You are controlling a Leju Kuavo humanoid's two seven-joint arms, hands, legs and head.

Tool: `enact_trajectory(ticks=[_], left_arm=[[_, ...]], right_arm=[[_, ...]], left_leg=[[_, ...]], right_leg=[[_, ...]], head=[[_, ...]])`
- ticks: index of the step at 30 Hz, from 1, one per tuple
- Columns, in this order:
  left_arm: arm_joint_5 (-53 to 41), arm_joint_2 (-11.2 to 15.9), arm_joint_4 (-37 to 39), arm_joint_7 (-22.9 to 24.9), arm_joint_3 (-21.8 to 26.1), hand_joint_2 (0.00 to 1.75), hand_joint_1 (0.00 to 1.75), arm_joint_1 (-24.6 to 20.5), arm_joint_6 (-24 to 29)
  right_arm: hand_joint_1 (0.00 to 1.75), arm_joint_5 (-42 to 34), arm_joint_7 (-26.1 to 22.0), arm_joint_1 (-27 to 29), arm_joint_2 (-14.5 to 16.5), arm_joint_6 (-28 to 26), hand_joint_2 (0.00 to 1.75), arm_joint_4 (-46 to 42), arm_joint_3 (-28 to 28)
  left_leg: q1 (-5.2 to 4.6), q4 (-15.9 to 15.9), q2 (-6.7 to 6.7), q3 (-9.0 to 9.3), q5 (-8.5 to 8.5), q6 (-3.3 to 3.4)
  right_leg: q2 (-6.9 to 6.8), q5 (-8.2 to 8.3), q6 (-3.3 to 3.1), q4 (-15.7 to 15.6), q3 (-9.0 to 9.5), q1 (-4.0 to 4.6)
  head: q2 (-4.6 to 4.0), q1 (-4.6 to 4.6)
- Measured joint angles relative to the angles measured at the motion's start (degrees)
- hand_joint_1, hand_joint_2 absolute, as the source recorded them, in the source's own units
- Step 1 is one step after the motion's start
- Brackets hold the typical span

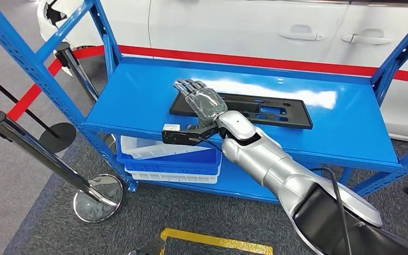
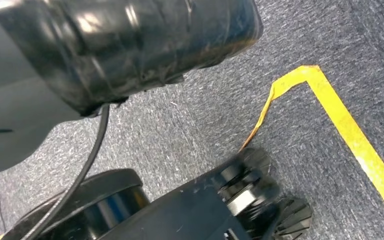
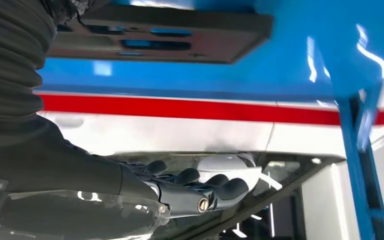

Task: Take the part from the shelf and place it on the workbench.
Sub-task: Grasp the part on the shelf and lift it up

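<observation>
Nearest on the grey carpet floor (image 1: pixel 138 212) is a line of yellow tape (image 1: pixel 218 241), and on the left side stands a chrome post (image 1: pixel 42 154) on its round base. The right arm (image 1: pixel 276 170) reaches up from the lower right toward the blue shelf (image 1: pixel 138 101). The right hand (image 1: pixel 202 101) is above the top board, over the left end of the part (image 1: pixel 255 109), with the fingers stretched forward and a little apart; it holds nothing. From the pictures I cannot tell if the hand touches the part or only hangs over it. The part is a long flat black panel with some openings, and it lies near the middle of the top board, along its length. On the lower board, near the left front corner, are stacked bins (image 1: pixel 164 156), white and blue. Behind the shelf is a white car (image 1: pixel 244 26) with a red barrier belt stretched in front of it.
</observation>
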Motion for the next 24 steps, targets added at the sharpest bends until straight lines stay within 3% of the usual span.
enact_trajectory(ticks=[2,3,4,7,9,12,14,17,18,19,22,24], left_arm=[[-0.1,0.0,0.0,0.2,0.0,0.00,0.00,0.3,-0.2],[-0.1,0.0,0.0,0.3,0.0,0.00,0.00,0.5,-0.2],[-0.1,0.0,0.0,0.4,0.0,0.00,0.00,0.7,-0.2],[-0.1,0.0,0.0,0.4,0.0,0.00,0.00,1.0,0.0],[0.0,0.0,0.0,0.4,0.0,0.00,0.00,1.1,0.2],[0.1,0.0,0.1,0.5,0.0,0.00,0.00,1.5,0.4],[0.2,-0.1,0.1,0.6,0.0,0.00,0.00,1.7,0.6],[0.3,-0.2,0.1,0.5,0.0,0.00,0.00,1.9,1.0],[0.3,-0.2,0.1,0.4,0.0,0.00,0.00,2.1,1.1],[0.4,-0.2,0.1,0.3,0.0,0.00,0.00,2.2,1.3],[0.4,-0.2,0.1,0.0,0.0,0.00,0.00,2.5,1.6],[0.4,-0.2,0.1,0.0,0.0,0.00,0.00,2.5,1.6]], right_arm=[[0.00,1.6,1.0,0.1,0.2,1.2,1.75,1.1,1.3],[0.00,2.2,1.4,0.2,0.3,1.6,1.75,1.7,1.9],[0.00,2.8,1.8,0.3,0.3,1.9,1.75,2.2,2.5],[0.00,4.3,3.1,0.1,0.5,2.8,1.75,3.5,3.8],[0.00,5.0,4.0,0.1,0.6,3.4,1.75,4.5,4.9],[0.00,5.2,5.2,0.3,0.5,4.2,1.75,5.8,5.6],[0.00,4.6,6.1,0.2,0.2,4.3,1.75,6.5,5.7],[0.00,2.9,7.5,0.6,-0.8,4.2,1.75,7.5,5.7],[0.00,2.8,7.8,0.8,-1.2,4.3,1.75,7.9,5.7],[0.00,2.8,8.0,0.9,-1.5,4.4,1.75,8.2,5.7],[0.00,3.3,8.5,1.0,-2.4,4.9,1.75,8.8,5.7],[0.00,3.4,8.6,0.9,-2.5,5.0,1.75,8.8,5.7]], left_leg=[[0.06,6.6,0.01,-3.21,-2.27,-0.25],[0.06,7.5,0.00,-3.72,-2.00,-0.19],[0.03,6.0,-0.01,-3.08,-0.70,0.01],[-0.27,-5.3,-0.10,2.47,4.29,1.14],[-0.64,-8.6,-0.12,4.12,4.86,1.67],[-0.60,-9.4,-0.01,4.57,5.19,2.19],[-0.28,-10.2,0.18,5.03,5.57,2.68],[-0.29,-10.4,0.26,5.16,5.61,3.03],[-0.30,-10.3,0.24,5.15,5.56,3.06],[-0.30,-10.1,0.21,5.15,5.46,3.05],[-0.26,-9.4,0.12,5.14,5.01,2.88],[-0.26,-9.3,0.11,5.14,4.93,2.84]], right_leg=[[0.02,-0.03,-0.12,0.0,0.00,0.13],[0.05,-0.04,-0.14,0.0,0.01,0.21],[0.12,-0.05,-0.15,0.0,0.03,0.28],[0.39,-0.07,-0.06,0.0,0.08,0.51],[0.46,-0.02,0.30,-0.1,-0.02,0.51],[0.45,-0.15,1.19,-0.3,-0.02,0.47],[0.38,-2.24,1.71,2.7,-1.20,0.51],[0.29,-6.73,2.18,12.6,-5.73,0.28],[0.28,-6.75,2.31,14.1,-6.48,0.16],[0.24,-5.73,2.40,13.4,-6.24,0.02],[0.06,-1.11,2.47,6.0,-2.62,-0.30],[0.02,-0.46,2.47,4.7,-1.97,-0.34]], head=[[0.00,-0.04],[0.00,-0.05],[0.00,-0.04],[0.00,-0.01],[0.00,-0.01],[0.00,0.00],[0.00,0.10],[0.00,0.18],[0.00,0.18],[0.00,0.19],[0.00,0.21],[0.00,0.23]])
